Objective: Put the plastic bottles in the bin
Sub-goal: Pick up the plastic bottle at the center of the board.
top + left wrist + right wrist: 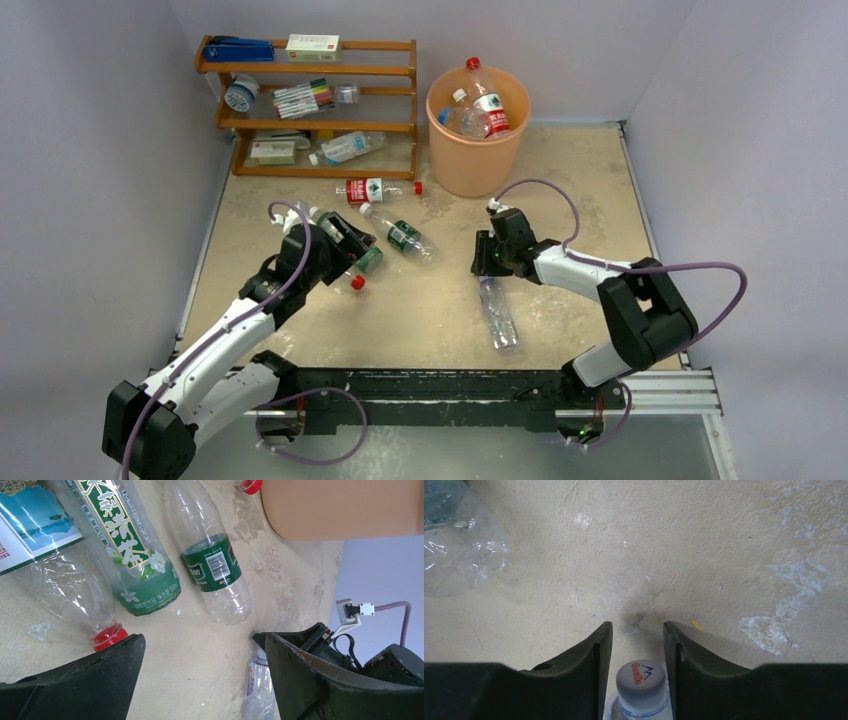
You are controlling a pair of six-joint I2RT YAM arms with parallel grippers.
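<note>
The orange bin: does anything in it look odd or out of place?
One red-labelled bottle stands nearly upright in the bin, its red cap poking well above the rim, while a clear bottle lies lower inside.

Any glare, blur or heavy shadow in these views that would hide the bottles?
Top external: even light, soft shadows, sharp. Left wrist: small highlights on the red-capped clear bottle, labels legible, the bin a flat featureless patch. Right wrist: a soft shadow ahead of the right hand; the white cap reads clearly.
</note>
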